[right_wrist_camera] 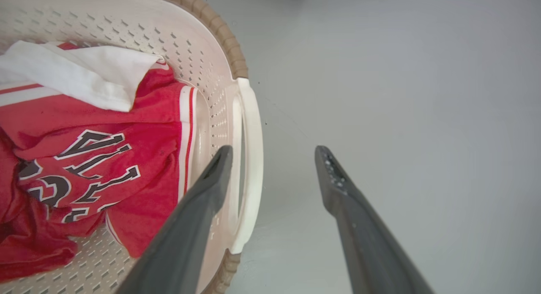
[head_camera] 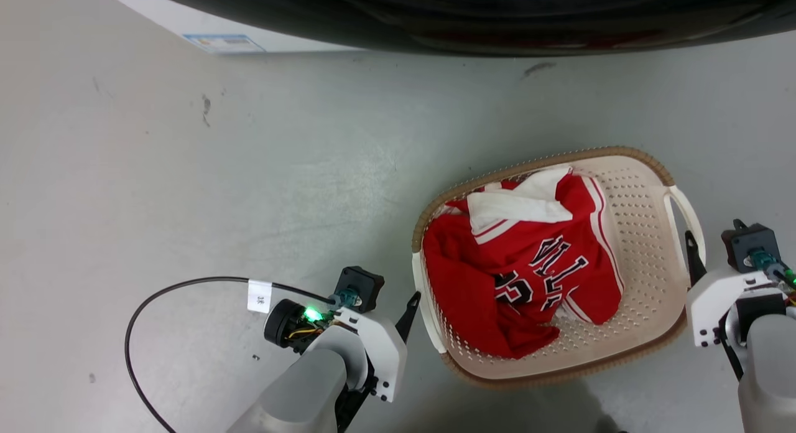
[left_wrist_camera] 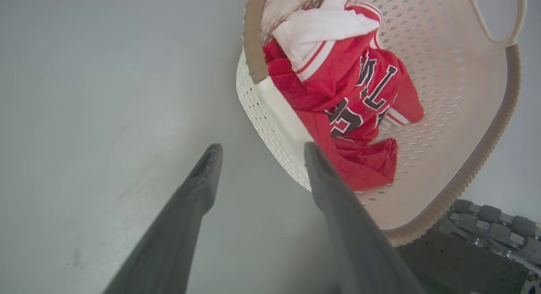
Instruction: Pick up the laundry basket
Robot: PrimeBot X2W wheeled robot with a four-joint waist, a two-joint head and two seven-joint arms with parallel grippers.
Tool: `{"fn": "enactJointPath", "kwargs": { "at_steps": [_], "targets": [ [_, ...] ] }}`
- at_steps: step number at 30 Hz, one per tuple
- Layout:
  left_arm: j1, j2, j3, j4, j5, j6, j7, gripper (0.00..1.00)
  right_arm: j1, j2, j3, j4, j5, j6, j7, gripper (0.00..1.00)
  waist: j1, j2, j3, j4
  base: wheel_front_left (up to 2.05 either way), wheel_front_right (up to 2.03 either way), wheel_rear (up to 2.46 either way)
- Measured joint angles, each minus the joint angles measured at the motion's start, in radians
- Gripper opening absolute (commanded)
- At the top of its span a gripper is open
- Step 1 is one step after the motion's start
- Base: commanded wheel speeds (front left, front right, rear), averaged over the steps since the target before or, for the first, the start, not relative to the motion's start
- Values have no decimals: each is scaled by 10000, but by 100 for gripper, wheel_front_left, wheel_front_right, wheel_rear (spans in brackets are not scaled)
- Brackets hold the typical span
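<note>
**Item: laundry basket** (head_camera: 643, 277). It stands on the floor, right of centre and near you. It is cream and perforated, with a brown braided rim and a white handle on the left (head_camera: 429, 315) and on the right (head_camera: 687, 215).

**Contents:** a crumpled red basketball jersey (head_camera: 528, 265) with a white cloth (head_camera: 516, 203) on top, heaped toward the left and far side.

**Left hand** (left_wrist_camera: 262, 147): fingers apart, holding nothing. One tip is over the basket's left wall and the other is over bare floor.

**Right hand** (right_wrist_camera: 274, 150): fingers apart and straddling the right handle. The inner tip is by the handle slot; I cannot tell whether it touches.

**Hazards, as judged:**
- If you close one side before the other, the basket probably slides or turns on the smooth floor.
- The left inner finger sits close to the jersey, so you could pinch fabric instead of plastic and get a weak grip.
- If you lift unevenly, the basket tips and the off-centre load may shift further or spill.
- The thin handles may flex or slip out of a shallow hold.
- The black cable (head_camera: 155, 296) looped beside your left arm could catch.

**Floor** (head_camera: 249, 172): pale grey and smooth, with a few dark scuffs.

**Room:** a large dark curved body (head_camera: 497, 16) on a white panel bearing a label runs along the far edge. It is likely the washer.
</note>
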Motion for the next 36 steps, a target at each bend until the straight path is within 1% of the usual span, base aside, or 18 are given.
{"fn": "enactJointPath", "kwargs": {
  "at_steps": [5, 10, 17, 24, 36],
  "targets": [
    [-313, 38, -495, 90, -424, 0, 12, 100, -546, -138, -2, 658, -222, 0, 0, 100, 0, 0, 469, 16, 0, 0, 0],
    [-561, 15, -867, 127, -803, -84, -71, 100, -964, -144, 2, 1012, -420, 0, 0, 100, -2, 0, 779, 78, 0, 0, 0],
    [-700, -4, -1304, 157, -1220, -77, -286, 100, -1127, -180, -326, 1434, -690, 0, 0, 100, -2, 0, 886, 236, 0, 0, 0],
    [-806, -17, -1714, 263, -1498, 107, -372, 100, -1205, -138, -683, 1647, -1005, -2, 0, 100, -1, 0, 793, 278, 0, 0, 0],
    [-836, 35, -1829, 148, -1653, 522, -389, 100, -1197, -71, -1367, 1981, -1475, 0, -2, 100, -1, 0, 626, 373, 0, 0, 0]
  ]
}}
